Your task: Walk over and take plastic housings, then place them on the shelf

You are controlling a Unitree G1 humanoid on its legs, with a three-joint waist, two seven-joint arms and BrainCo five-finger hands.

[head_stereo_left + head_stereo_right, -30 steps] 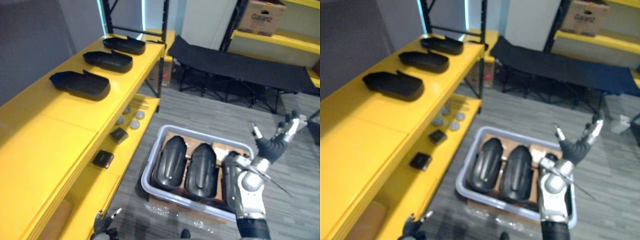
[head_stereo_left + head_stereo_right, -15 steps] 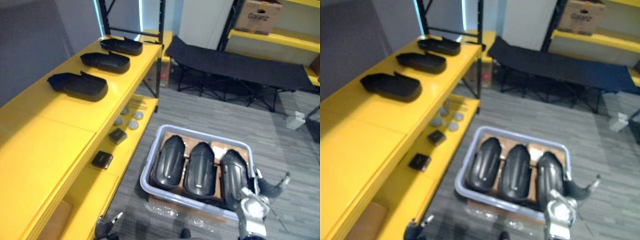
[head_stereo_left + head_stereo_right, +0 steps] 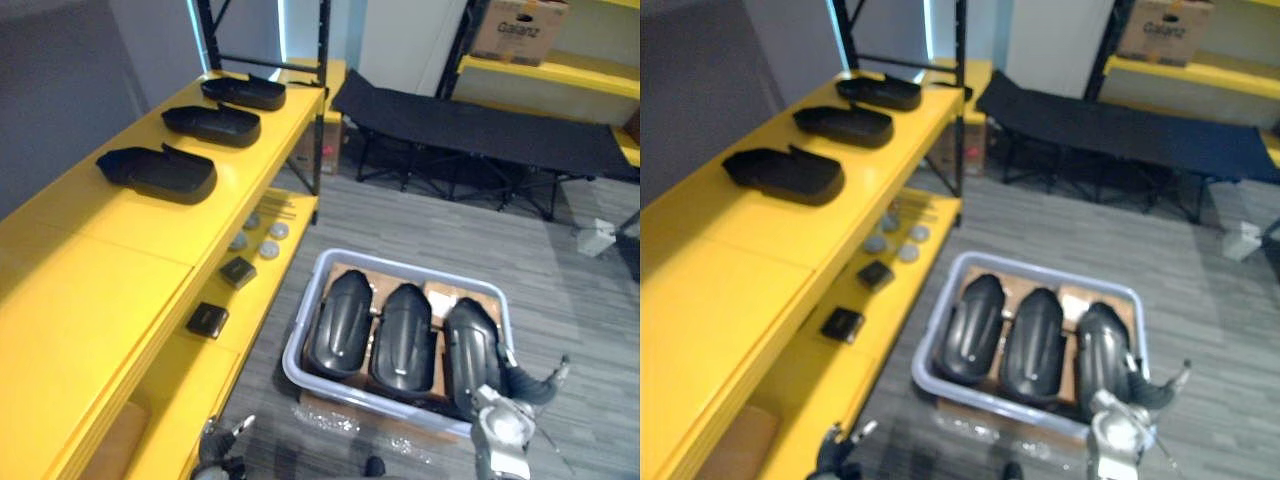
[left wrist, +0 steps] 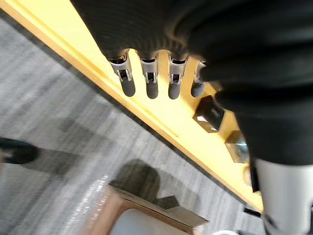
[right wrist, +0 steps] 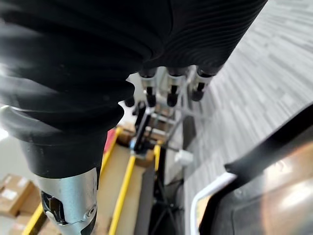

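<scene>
Right hand (image 3: 527, 385), fingers apart and empty, hangs just right of the rightmost glossy black plastic housing (image 3: 470, 345) in the grey plastic tub (image 3: 300, 330). Other housings (image 3: 160, 172) lie on the yellow shelf (image 3: 100, 260). The left wrist view shows the left hand (image 4: 149, 54) with straight, empty fingers.

Colours logged: yellow, black, grey, brown.
We note the shelf (image 3: 110, 270) as bright yellow. The shelf housings (image 3: 160, 172) are matt black, the binned housings (image 3: 402, 338) black with a gloss. The bin (image 3: 298, 330) is pale grey and its cardboard liner (image 3: 455, 298) brown. The floor (image 3: 420, 225) is grey with fine plank stripes, the cot (image 3: 470, 125) black, the carton (image 3: 512, 30) brown.
</scene>
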